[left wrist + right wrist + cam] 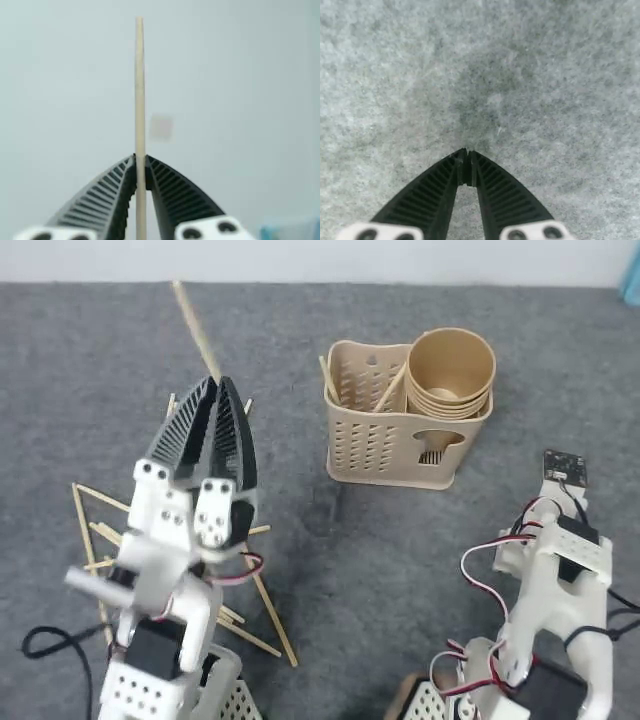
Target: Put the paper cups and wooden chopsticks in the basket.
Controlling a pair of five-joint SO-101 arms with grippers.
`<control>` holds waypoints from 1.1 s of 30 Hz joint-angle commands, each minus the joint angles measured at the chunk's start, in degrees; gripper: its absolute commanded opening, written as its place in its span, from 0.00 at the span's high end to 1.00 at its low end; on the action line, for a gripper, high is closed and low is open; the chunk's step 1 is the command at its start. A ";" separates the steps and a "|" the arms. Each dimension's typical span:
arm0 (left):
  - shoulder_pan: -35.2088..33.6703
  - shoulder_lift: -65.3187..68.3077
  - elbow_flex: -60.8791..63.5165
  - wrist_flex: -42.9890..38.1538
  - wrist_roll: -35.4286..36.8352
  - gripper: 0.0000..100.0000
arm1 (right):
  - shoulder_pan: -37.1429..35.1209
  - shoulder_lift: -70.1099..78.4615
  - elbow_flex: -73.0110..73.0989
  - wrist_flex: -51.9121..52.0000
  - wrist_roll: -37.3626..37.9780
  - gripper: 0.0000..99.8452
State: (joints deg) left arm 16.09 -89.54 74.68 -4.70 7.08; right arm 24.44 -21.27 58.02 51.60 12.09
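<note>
Pale wood, thin and straight: a single wooden chopstick (140,90) sticks out past the tips of the left gripper (140,161). The black ribbed jaws are clenched on it and grip it near one end. From above, the stick's free end reaches close to the counter's far edge, where the grey felt-like counter (380,560) meets a pale wall (320,258). In the left wrist view only that wall lies behind the stick.

Behind this gripper, around its arm's base, loose thin wooden chopsticks (84,530) lie scattered and crossed flat on the counter, spreading to both sides of the arm.

To the gripper's right, across a bare strip of grey, stands a beige perforated plastic basket (385,445), upright. Its compartment nearer the left gripper holds two leaning chopsticks (390,388). The farther compartment holds a nested stack of tan paper cups (450,365) with their rims above the basket wall.

Farther right, beyond another bare strip, the white right arm (555,570) is folded low near the counter's front edge. The right gripper (465,161) is clenched with nothing between its jaws, the tips pressed together over bare grey surface. Whether they touch it cannot be told.
</note>
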 commanded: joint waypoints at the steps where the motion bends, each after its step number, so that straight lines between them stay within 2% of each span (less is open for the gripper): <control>1: 5.19 -0.18 -0.04 -8.62 0.26 0.99 | -0.22 -2.77 -0.26 -0.22 0.97 0.99; 8: 11.60 0.26 4.35 -18.90 -12.04 0.99 | -0.22 -2.77 -0.26 -0.22 0.97 0.99; 11: 14.77 5.63 4.18 -25.05 -14.59 0.99 | -0.22 -2.68 -0.26 -0.40 0.88 0.99; 13: 15.03 12.48 -0.22 -28.84 -13.45 0.99 | -0.22 -2.68 -0.26 -0.48 0.79 0.99; 19: 12.75 36.75 -16.13 -38.15 -2.64 0.99 | -0.22 -2.68 -0.26 -0.48 0.70 0.99; 27: 12.40 60.48 -23.87 -46.77 -2.20 0.99 | -0.22 -2.68 -0.26 -0.48 0.88 0.99; 33: 10.55 74.55 -24.66 -52.31 -2.20 0.99 | -0.22 -2.68 -0.26 -0.66 0.88 0.99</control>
State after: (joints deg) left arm 28.22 -19.74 52.62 -53.93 3.91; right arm 24.44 -21.27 58.02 51.60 12.09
